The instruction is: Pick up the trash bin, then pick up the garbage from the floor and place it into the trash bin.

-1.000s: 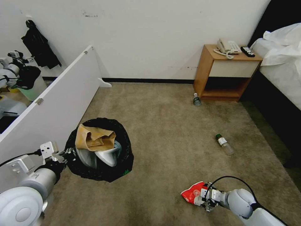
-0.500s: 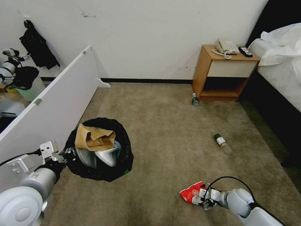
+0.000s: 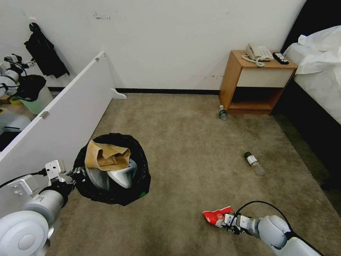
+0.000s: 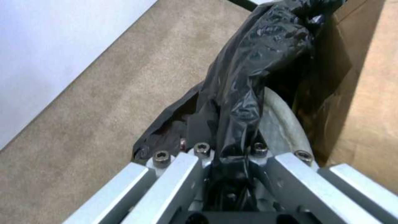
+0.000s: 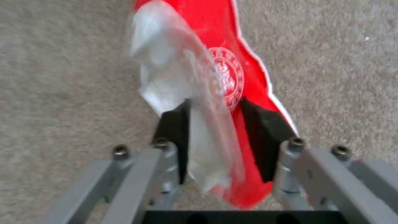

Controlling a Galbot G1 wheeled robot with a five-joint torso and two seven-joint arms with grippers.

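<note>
At the lower right of the head view our right gripper was closing on the crinkly red-and-white plastic wrapper. The right wrist view showed the black pads on either side of the wrapper, carpet behind. We judged it was being gripped near one end so it could be carried across and dropped in.

At lower left, our left gripper was closed on the rim of the small round trash bin lined with a black plastic bag. The left wrist view showed black bag film bunched between the fingers. The bin's mouth faced up, probably kept there as a ready target. Inside it were a crumpled brown paper bag and white slippers.

Two clear labelled bottles lay on the short-pile beige-brown carpet: one right of centre, one farther up, just beside the wooden nightstand.

Room: a white panel on the left, a white wall across the top, and a bed with white sheets at upper right.
</note>
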